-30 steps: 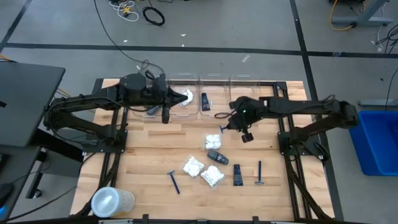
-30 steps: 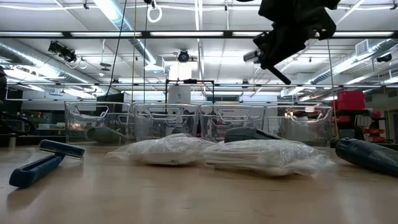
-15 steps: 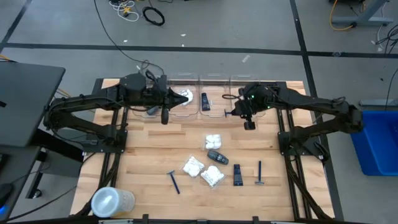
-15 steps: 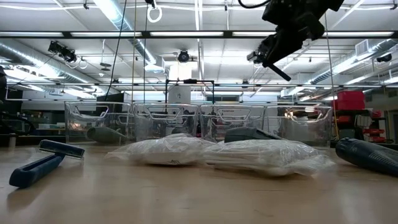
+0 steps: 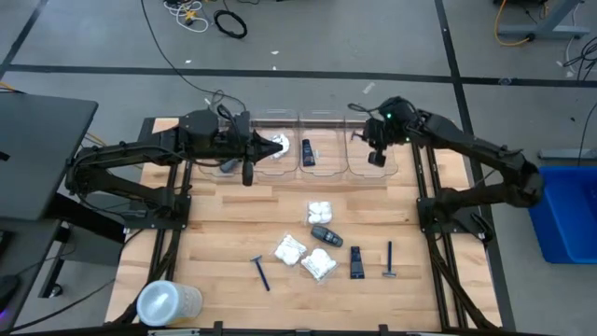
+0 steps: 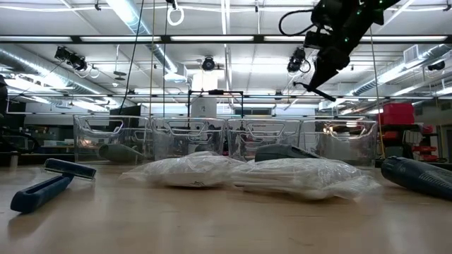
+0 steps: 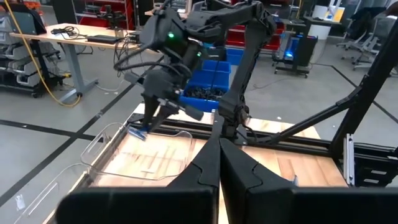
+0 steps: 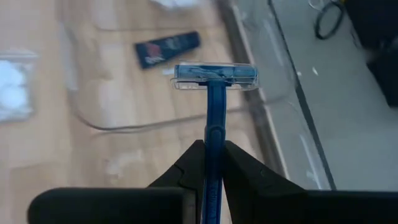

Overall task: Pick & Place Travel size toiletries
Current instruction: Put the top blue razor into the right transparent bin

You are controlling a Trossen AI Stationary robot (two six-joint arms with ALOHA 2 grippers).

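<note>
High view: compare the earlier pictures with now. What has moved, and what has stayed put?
The right gripper, shut on a blue razor, has carried it from mid-table back over the clear bins. The left gripper, shut, and the toiletries lying on the table have not moved.

A thin blue razor [image 8: 214,78] is pinched by its handle above the clear bins; packets [image 5: 290,248], tubes [image 5: 356,261] and razors [image 5: 260,272] lie mid-table.

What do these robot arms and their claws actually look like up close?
Both arms are dark, near black, built of slim jointed segments with black cables looped along them. The right arm shows a small green light near its wrist. Each claw, left claw and right claw, ends in two flat, tapering black fingers.
</note>
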